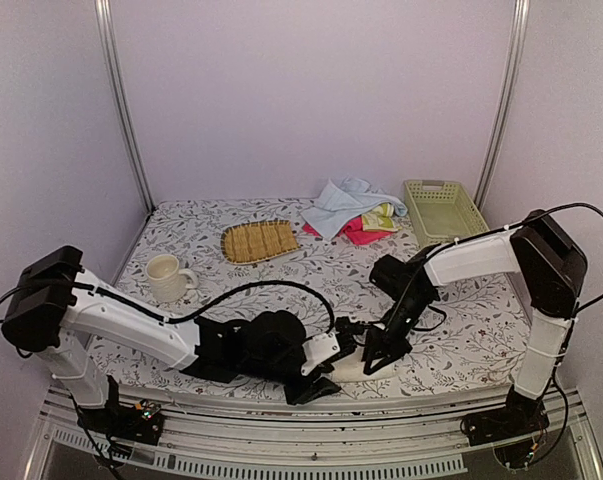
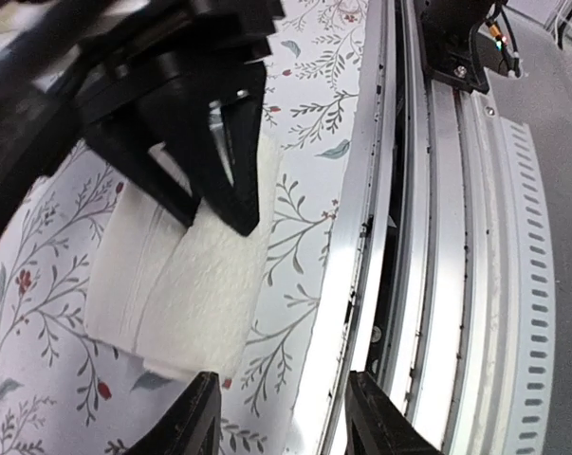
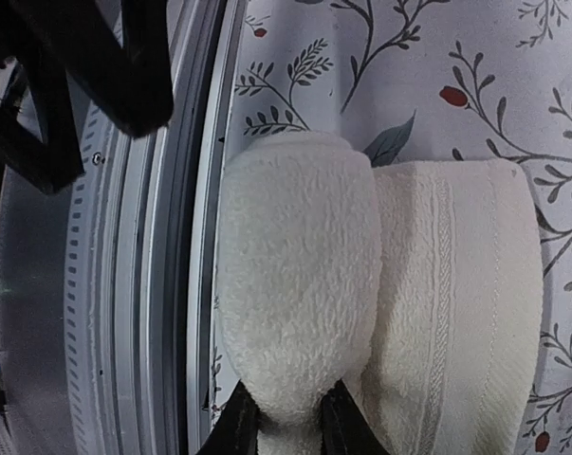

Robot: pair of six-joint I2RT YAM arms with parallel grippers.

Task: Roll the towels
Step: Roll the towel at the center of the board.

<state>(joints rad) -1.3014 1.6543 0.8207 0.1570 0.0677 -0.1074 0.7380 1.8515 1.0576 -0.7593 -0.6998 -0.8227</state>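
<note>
rolled towel [image 1: 349, 367] at near edge of table [image 1: 481, 330], mug [image 1: 167, 277] farther left, mat [image 1: 259, 241] behind, towel heap [image 1: 349, 208] just left of basket [image 1: 443, 211]

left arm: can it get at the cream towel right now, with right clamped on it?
Probably yes. The left gripper is open and empty, and the cream towel lies just ahead with its near end bare. The right gripper pinches only the other end.

Your table [image 1: 461, 330]: floral-print cover.
Near edge, centre: cream towel [image 3: 295, 284], partly rolled.
Left: cream mug [image 1: 165, 277], upright.
Far centre: tan woven mat [image 1: 259, 240].
Right of mat you find heap: blue towel [image 1: 336, 205] over pink towel [image 1: 359, 232], yellow-green towel [image 1: 381, 215] touching both.
Far right: pale green basket [image 1: 443, 212].
</note>
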